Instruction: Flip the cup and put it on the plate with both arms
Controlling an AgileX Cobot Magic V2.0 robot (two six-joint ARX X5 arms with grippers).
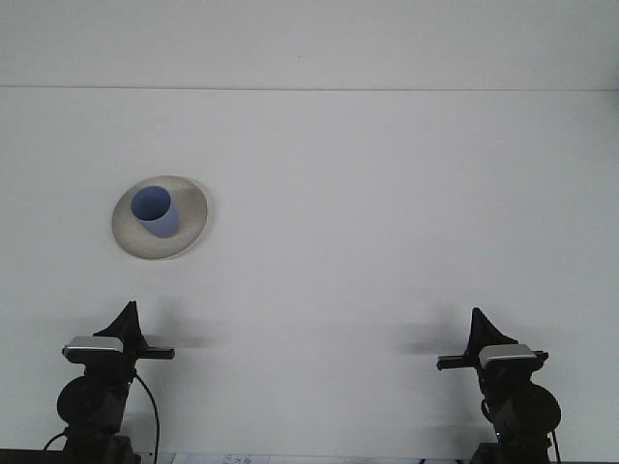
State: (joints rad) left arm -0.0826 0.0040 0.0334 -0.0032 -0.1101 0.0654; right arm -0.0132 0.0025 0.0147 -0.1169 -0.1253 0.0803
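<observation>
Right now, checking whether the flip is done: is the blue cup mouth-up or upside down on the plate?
Mouth-up. The blue cup stands on the plate, and its open rim and inside show from above.

surface: white table point(387, 193), plain, fills most of the view | far edge: a thin straight line runs across near the top | directly on it: one pale round plate point(135, 242), on the left side, about halfway back | on the plate: a blue cup point(155, 212), opening up
</observation>
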